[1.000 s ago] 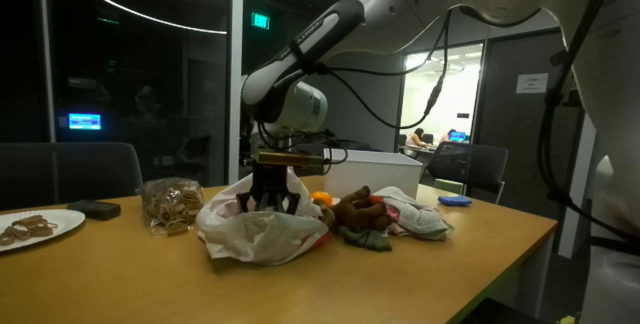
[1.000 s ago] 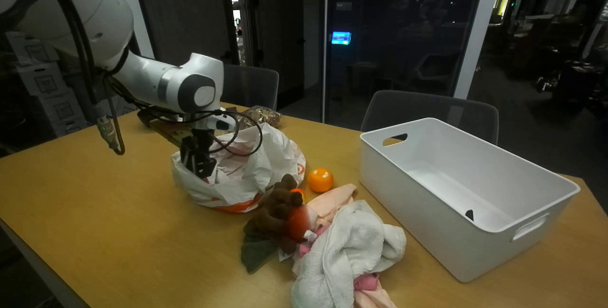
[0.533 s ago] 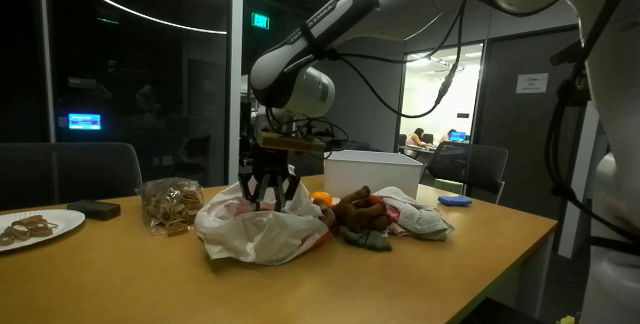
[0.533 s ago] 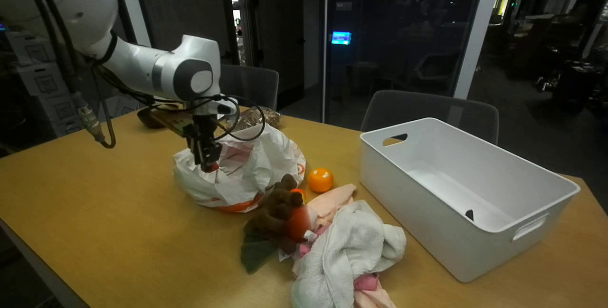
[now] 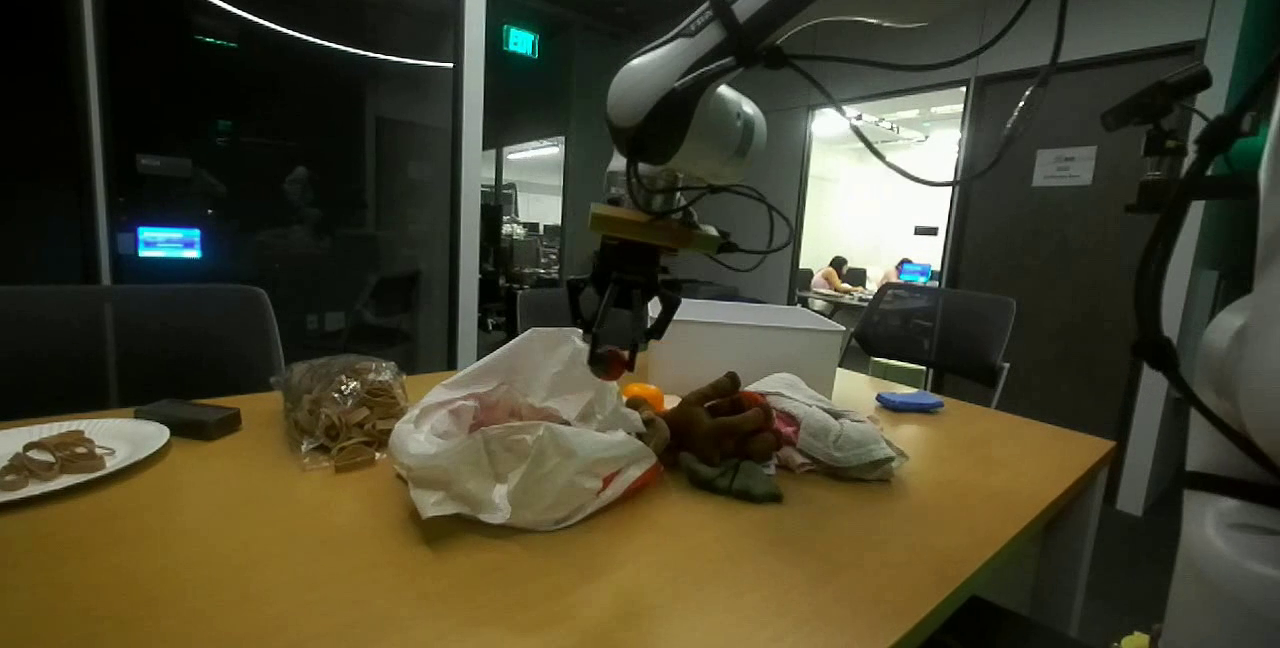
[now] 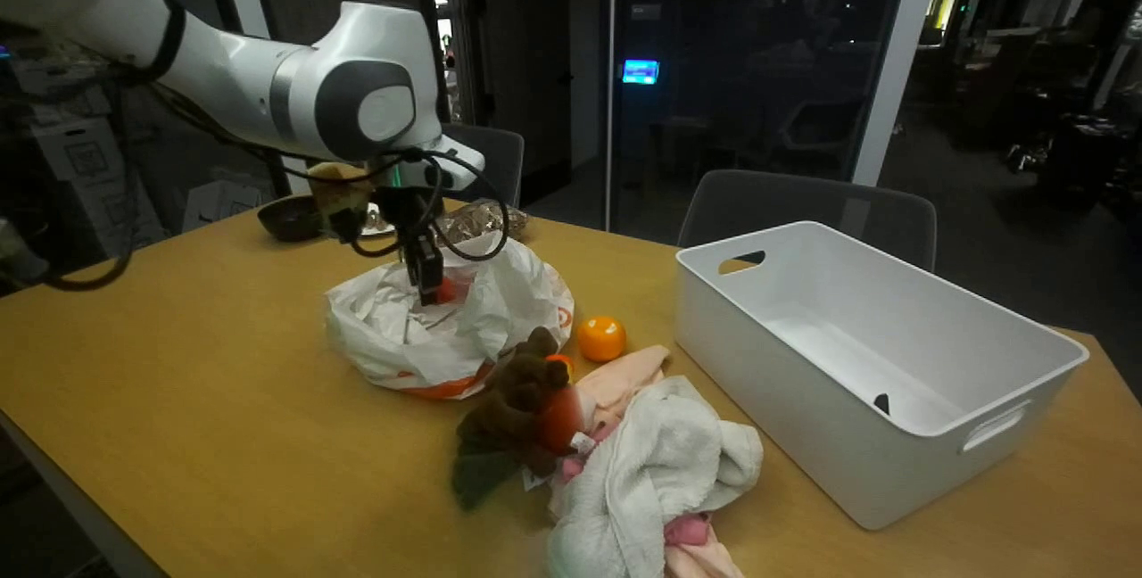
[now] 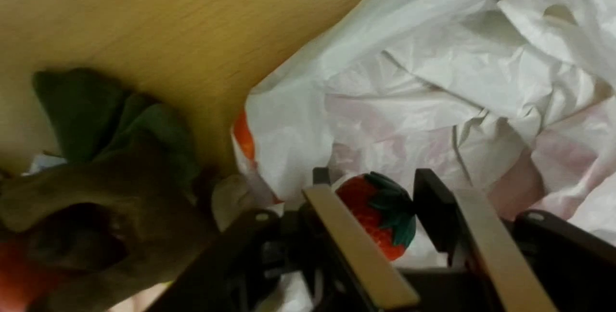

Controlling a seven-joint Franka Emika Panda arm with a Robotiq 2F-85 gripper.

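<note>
- Claw (image 5: 612, 358) half open, holding the strawberry (image 7: 375, 215) over the right part of the white bag (image 5: 525, 478) in an exterior view
- The strawberry might slip into the bag if its rounded sides roll between the fingers (image 7: 360, 248)
- A low swing right could snag the bag and shove the stuffed toy (image 5: 715, 423) beside it

Bag (image 5: 530, 473) and bin (image 6: 785, 400) on table (image 6: 268, 435).

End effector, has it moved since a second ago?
Yes. In an exterior view, the end effector has risen from the white bag and shifted rightward in the picture, toward the white bin.
</note>
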